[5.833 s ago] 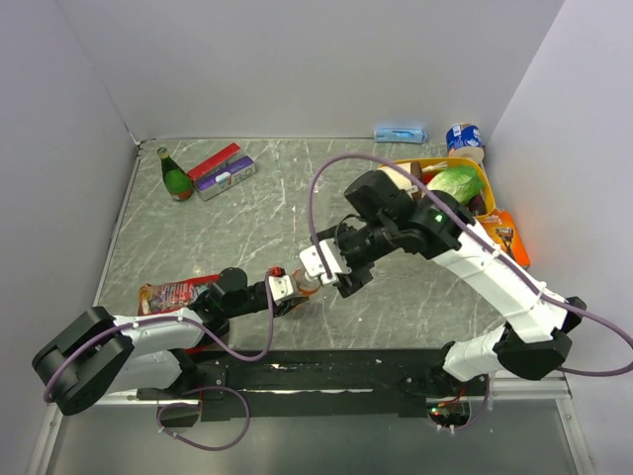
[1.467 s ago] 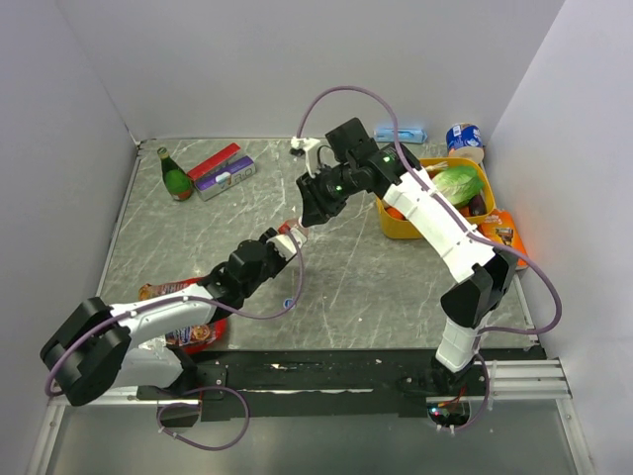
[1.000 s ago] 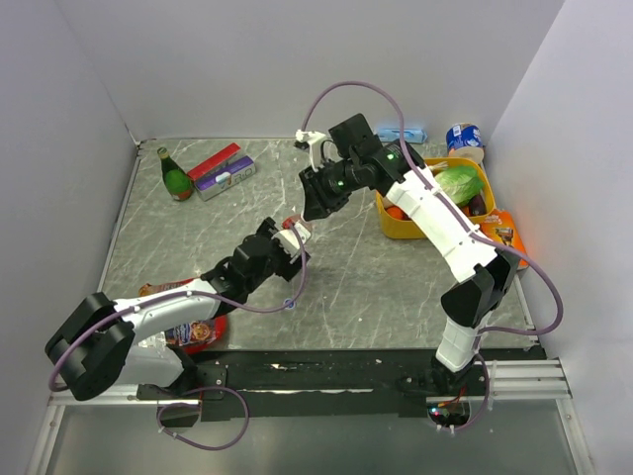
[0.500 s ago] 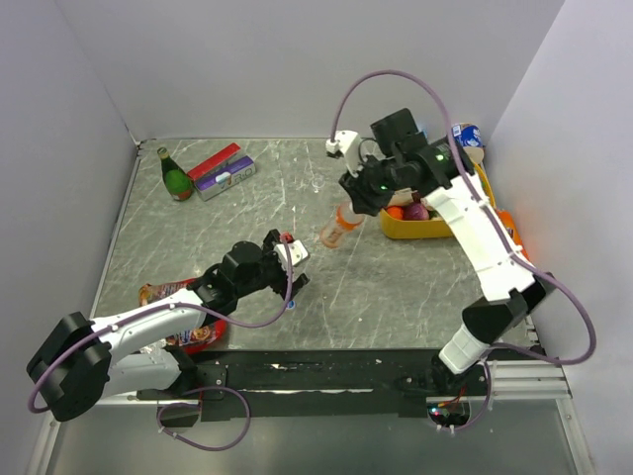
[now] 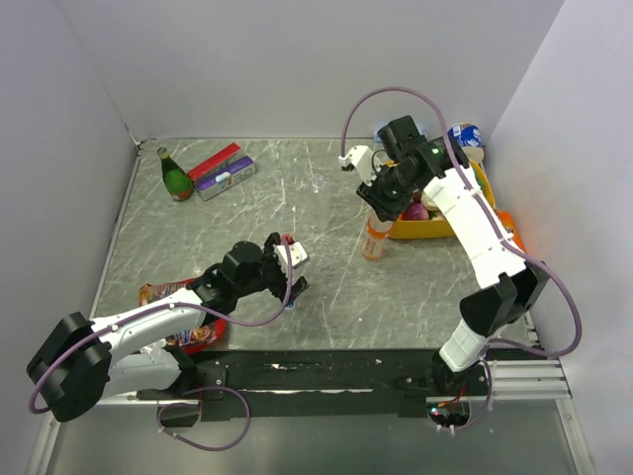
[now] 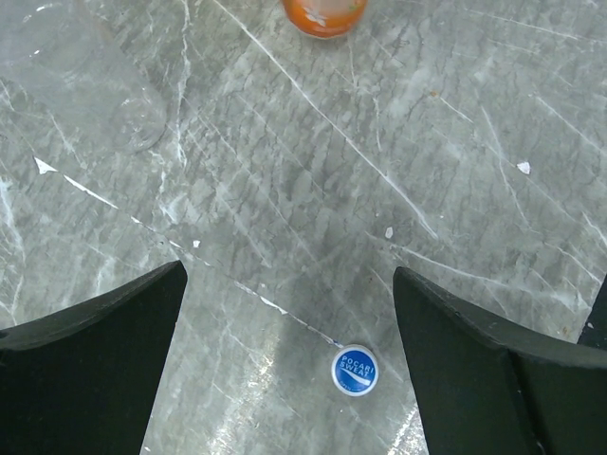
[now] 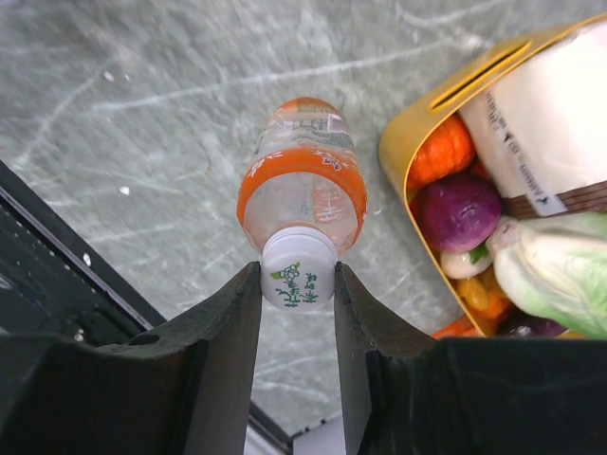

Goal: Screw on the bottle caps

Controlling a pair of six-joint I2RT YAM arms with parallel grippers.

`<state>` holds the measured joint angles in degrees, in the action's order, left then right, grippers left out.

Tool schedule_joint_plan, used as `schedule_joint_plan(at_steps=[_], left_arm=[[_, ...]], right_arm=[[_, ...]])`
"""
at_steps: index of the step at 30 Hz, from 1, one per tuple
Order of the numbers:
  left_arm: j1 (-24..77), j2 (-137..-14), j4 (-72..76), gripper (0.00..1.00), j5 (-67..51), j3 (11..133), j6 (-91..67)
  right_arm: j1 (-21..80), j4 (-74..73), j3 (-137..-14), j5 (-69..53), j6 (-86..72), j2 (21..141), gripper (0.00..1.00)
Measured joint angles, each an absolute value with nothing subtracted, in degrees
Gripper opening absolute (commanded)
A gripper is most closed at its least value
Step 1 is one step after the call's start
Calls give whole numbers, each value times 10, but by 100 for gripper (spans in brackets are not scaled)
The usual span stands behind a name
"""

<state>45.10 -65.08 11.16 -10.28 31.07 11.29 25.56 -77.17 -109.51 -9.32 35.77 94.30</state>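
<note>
Right wrist view: right gripper (image 7: 297, 275) clamped whitish cap (image 7: 298, 270) atop bottle (image 7: 303, 190), which had moved from mid-worktop to upright right of middle, beside yellow basket (image 7: 474, 81); cap judged seated; left gripper (image 6: 289, 275) gaped over loose blue cap (image 6: 355, 370), near edge

Open table (image 5: 247, 218) lay from the bottle (image 5: 375, 240) toward the left arm and the near edge. The yellow basket (image 5: 430, 231) crowded the bottle's other side. The right gripper (image 5: 380, 208) clamped the whitish cap (image 7: 297, 268) on the bottle, barring its top. The left gripper (image 6: 289, 284), jaws wide, hung well apart from the bottle, over the blue cap (image 6: 355, 370).
</note>
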Motion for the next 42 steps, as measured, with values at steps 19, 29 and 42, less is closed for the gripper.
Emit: schedule_joint_plan(at_steps=[19, 29, 42], left_arm=[[431, -651, 97, 96, -127, 311, 111], [430, -651, 87, 96, -152, 311, 113], [427, -643, 64, 96, -128, 311, 111]], right_arm=[[206, -771, -1094, -100, 337, 997, 72], [197, -761, -1096, -95, 322, 1020, 76], [190, -707, -1133, -174, 319, 1023, 100]])
